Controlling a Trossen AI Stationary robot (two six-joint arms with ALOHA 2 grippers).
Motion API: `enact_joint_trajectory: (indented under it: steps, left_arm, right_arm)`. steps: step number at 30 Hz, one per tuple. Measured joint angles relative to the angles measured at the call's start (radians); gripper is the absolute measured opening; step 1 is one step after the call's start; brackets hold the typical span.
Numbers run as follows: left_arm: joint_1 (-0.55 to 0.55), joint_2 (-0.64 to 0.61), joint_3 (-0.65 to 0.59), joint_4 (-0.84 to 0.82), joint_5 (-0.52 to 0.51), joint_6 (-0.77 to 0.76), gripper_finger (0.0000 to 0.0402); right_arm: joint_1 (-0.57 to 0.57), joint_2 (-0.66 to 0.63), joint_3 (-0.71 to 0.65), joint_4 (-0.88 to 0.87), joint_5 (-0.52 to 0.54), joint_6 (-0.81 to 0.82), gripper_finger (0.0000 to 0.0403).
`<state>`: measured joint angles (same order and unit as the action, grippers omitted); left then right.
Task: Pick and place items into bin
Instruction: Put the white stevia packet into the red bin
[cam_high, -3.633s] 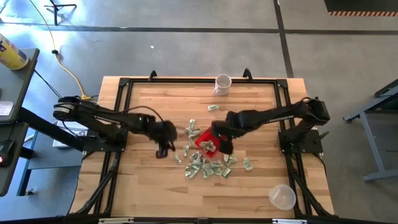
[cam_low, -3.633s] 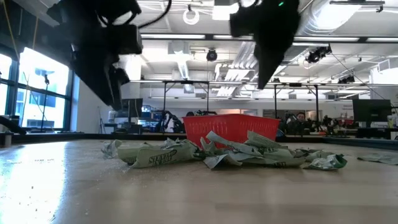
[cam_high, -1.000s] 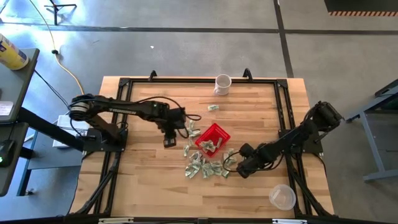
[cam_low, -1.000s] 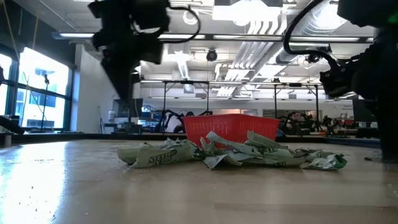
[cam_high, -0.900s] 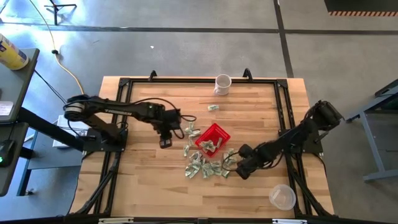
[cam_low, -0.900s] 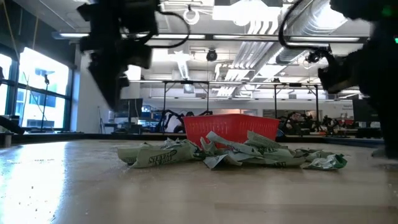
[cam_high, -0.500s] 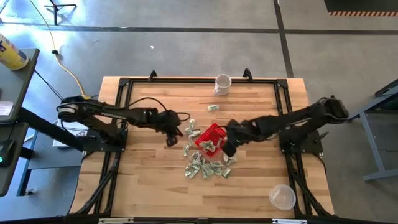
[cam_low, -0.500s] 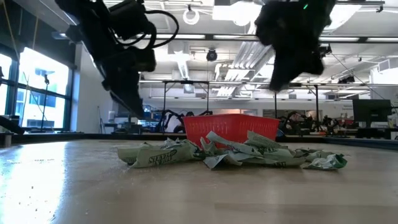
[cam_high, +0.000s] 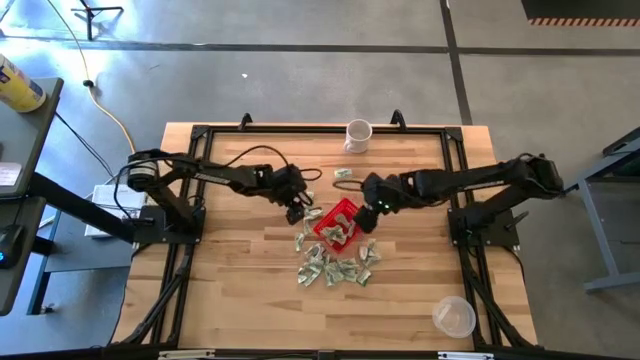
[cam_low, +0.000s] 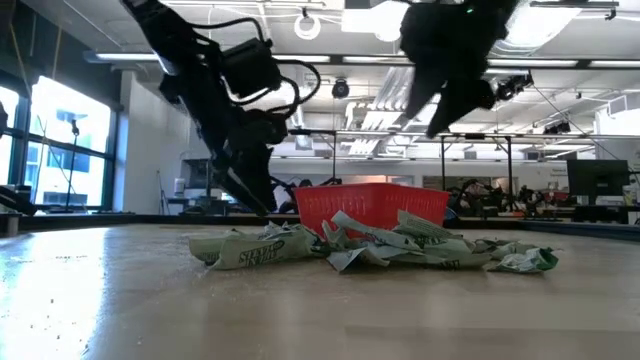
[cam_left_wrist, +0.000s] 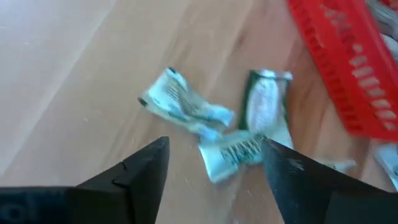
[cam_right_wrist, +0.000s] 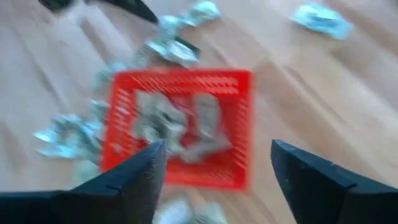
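Observation:
The red basket stands mid-table with several crumpled green-and-white paper pieces inside. More pieces lie in a pile on its near side, also seen in the low view. A few lie on the wood by its left side. My left gripper is open and low over those left-side pieces, its fingers on either side of one without touching it. My right gripper is open and empty, raised over the basket's far-right side.
A white mug stands at the far edge and a clear plastic cup near the right near corner. One loose paper piece lies between mug and basket. Black frame rails run along the table's sides.
My right gripper has travelled from the near right side of the pile toward the far edge and the left, rising, and now hangs over the basket. My left gripper has moved toward the right and come down to the pieces left of the basket.

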<state>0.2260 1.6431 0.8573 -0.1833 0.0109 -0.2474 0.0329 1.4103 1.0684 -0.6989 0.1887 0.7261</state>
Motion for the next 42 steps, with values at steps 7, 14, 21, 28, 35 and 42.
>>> enact_joint_trajectory:
  steps: [7,14,21,28,35,42]
  left_arm:
    - [0.067,0.167,0.149,-0.069,-0.021,-0.098,0.0280]
    - [0.025,0.290,0.311,-0.281,-0.106,-0.093,0.0225]
    - [-0.005,0.310,0.405,-0.323,-0.185,0.046,0.0062]
    - [0.049,0.291,0.738,-0.532,0.050,0.078,0.0048]
    - [-0.044,0.304,0.905,-0.534,0.356,0.026,0.0040]
    - [-0.177,0.433,0.846,-0.519,0.194,0.034,0.0109]
  right_arm:
    - [0.054,-0.060,0.009,-0.224,0.174,0.106,0.0293]
    - [0.090,-0.064,-0.010,-0.283,0.215,0.158,0.0291]
    - [0.092,-0.073,-0.037,-0.358,0.219,0.164,0.0284]
    - [0.130,-0.180,-0.037,-0.569,0.228,0.215,0.0242]
    - [0.122,-0.291,-0.037,-0.613,0.237,0.216,0.0221]
    - [0.081,-0.278,-0.037,-0.563,0.311,0.132,0.0227]
